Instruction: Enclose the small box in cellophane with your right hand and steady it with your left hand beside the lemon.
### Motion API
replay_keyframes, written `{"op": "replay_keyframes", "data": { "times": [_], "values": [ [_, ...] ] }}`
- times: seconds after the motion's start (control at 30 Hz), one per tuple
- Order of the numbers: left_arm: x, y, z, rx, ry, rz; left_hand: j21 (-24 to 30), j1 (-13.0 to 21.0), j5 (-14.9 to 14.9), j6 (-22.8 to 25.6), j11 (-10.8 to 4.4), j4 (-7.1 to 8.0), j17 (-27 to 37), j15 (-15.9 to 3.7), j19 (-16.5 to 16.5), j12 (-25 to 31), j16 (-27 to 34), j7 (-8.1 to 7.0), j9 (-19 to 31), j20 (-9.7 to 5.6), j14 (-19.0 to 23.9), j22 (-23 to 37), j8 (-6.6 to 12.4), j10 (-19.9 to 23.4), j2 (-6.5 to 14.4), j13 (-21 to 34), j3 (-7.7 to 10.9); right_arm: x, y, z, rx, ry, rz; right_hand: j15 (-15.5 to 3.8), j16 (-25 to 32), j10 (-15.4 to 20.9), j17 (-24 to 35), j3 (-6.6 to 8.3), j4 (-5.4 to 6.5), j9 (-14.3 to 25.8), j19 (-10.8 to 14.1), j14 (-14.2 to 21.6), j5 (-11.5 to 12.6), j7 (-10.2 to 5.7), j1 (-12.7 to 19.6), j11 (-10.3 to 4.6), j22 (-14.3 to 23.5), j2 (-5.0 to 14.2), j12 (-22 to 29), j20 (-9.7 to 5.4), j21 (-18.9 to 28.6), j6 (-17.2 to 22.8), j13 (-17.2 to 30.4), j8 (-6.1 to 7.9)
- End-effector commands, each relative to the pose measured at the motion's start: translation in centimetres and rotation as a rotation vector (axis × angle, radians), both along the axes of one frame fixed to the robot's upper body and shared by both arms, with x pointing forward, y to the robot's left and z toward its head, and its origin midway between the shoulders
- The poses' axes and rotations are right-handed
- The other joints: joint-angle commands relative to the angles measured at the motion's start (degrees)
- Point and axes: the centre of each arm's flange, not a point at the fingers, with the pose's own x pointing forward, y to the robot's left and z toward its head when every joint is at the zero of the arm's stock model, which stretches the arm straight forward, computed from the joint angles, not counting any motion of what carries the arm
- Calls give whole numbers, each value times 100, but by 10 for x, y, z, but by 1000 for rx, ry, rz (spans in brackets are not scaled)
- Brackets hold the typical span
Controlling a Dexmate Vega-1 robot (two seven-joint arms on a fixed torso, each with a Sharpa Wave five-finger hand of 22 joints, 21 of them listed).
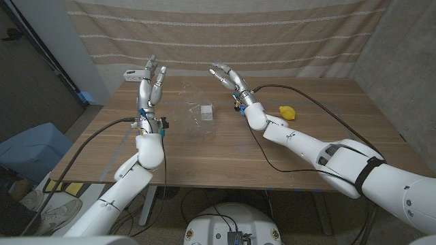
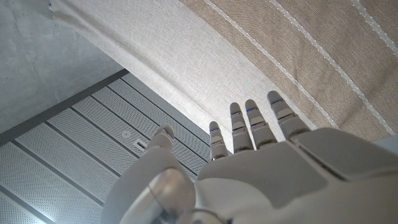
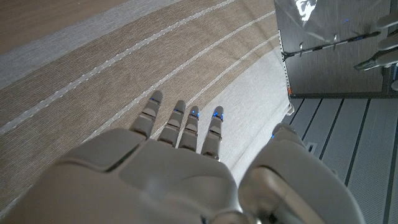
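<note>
Head view: small box (image 1: 206, 111) sits on the cellophane (image 1: 195, 114) near the table's (image 1: 225, 160) middle, toward the far edge. Box too small to read a long axis or facing; it looks roughly square-on to the table edges. Lemon (image 1: 288, 112) well apart, toward the right edge. Right hand (image 1: 230, 78) raised above the table between box and lemon, fingers apart, holding nothing. Left hand (image 1: 151, 80) raised near the far left corner, fingers upright and slightly spread, empty.

Risks, as I judge: clear film is hard to see and may slide or drag the light box when pinched; the unsteadied box could tip; a sweeping right arm might roll the lemon.
</note>
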Motion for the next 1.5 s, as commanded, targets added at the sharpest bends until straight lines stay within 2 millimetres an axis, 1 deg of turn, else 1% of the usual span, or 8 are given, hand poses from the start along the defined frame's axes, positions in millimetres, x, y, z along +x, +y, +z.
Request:
{"op": "replay_keyframes", "data": {
  "times": [0.03, 0.3, 0.5, 0.73, 0.93, 1.07, 1.33, 1.5],
  "values": [
    [16, 15, -3, -48, 43, -122, -19, 28, -4, 18, 29, -34, 7, 18, -57, -32, -23, -31, 20, 27, -55, 31, 16, -51, -31, 27, 12, -5, -36, 7, 156, 25, 71, -34, 37, 155, -22, 89, -30, 3, 186, 136, 27, 31, 42, 18, 12, 105, 43, -63, 74, 92, 10, 40],
    [26, 30, -9, -91, 88, -217, -60, -7, -3, 42, 30, -37, 10, 69, -149, -79, -55, -33, 19, 49, -190, 34, 16, -183, -42, 26, 10, -7, -59, 8, 196, 70, 130, 33, 38, 217, -52, 140, -70, 0, 502, 264, -5, 83, 72, 92, 13, 177, 28, -218, 166, 122, 8, 9],
    [31, 39, -12, -106, 126, -284, -87, -35, -1, 54, 26, -35, 12, 65, -210, -114, -80, -25, 17, 46, -316, 34, 13, -296, -53, 23, 4, -10, -77, 6, 223, 125, 191, 74, 62, 252, -56, 161, -84, 0, 618, 381, -33, 149, 70, 192, 14, 212, 19, -246, 192, 101, 7, -18],
    [34, 50, -17, -118, 150, -328, -109, -63, 1, 52, 18, -28, 14, 66, -258, -127, -85, -22, 16, 60, -397, 34, 8, -361, -64, 20, -6, -18, -90, 4, 246, 159, 225, 98, 60, 282, -55, 179, -83, 0, 661, 411, -54, 227, 59, 235, 15, 252, 15, -241, 195, 133, 7, -16],
    [44, 56, -19, -141, 184, -426, -118, -87, 4, 46, 5, -21, 15, 85, -278, -131, -88, -12, 15, 44, -451, 34, 2, -397, -70, 18, -14, -24, -100, 1, 302, 187, 254, 134, 76, 415, -61, 203, -103, 0, 705, 512, -88, 298, 64, 333, 16, 282, 45, -196, 193, 237, 7, 7],
    [51, 60, -21, -148, 207, -480, -137, -106, 7, 39, 17, -13, 16, 95, -321, -133, -88, 17, 15, 40, -494, 35, -2, -424, -71, 17, -18, -26, -108, -3, 365, 186, 275, 156, 69, 444, -66, 214, -119, 1, 700, 527, -104, 340, 73, 342, 18, 287, 45, -173, 183, 302, 7, 24],
    [68, 65, -18, -111, 275, -519, -151, -136, 13, 23, 37, 4, 17, 96, -354, -129, -78, 26, 14, 28, -530, 36, -9, -450, -63, 15, -22, -25, -138, -14, 509, 190, 277, 172, 83, 543, -78, 245, -168, 2, 807, 631, -135, 409, 109, 411, 22, 294, 60, -133, 209, 369, 7, 28],
    [76, 65, -18, -93, 305, -517, -157, -150, 16, 11, 44, 14, 18, 101, -369, -130, -77, 43, 14, 16, -554, 36, -14, -468, -55, 14, -23, -34, -152, -20, 564, 172, 227, 182, 79, 591, -79, 261, -181, 3, 819, 657, -155, 461, 111, 434, 25, 311, 64, -99, 204, 414, 7, 33]
  ]
}}
